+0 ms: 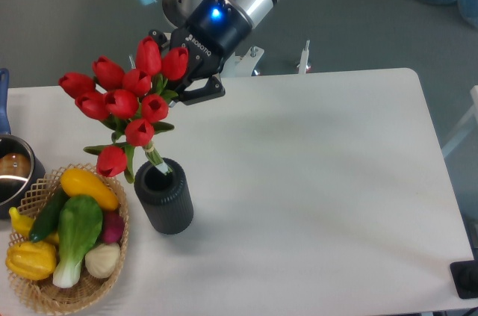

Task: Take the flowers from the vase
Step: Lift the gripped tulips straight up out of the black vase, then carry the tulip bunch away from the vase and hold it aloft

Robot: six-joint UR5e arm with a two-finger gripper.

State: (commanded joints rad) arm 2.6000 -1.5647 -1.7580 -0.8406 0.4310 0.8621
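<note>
The flowers, a bunch of red tulips with green stems and leaves, hang tilted above the vase. Their stem ends still reach into the vase's round mouth. The vase is a short dark ribbed cylinder standing on the white table. My gripper is shut on the flowers just below the blooms, at the bunch's right side, with the blue-lit wrist behind it. The fingertips are mostly hidden by the tulip heads.
A wicker basket of vegetables sits at the front left, right beside the vase. A metal pot stands at the left edge. The table stretches to the right. A dark object sits at the front right corner.
</note>
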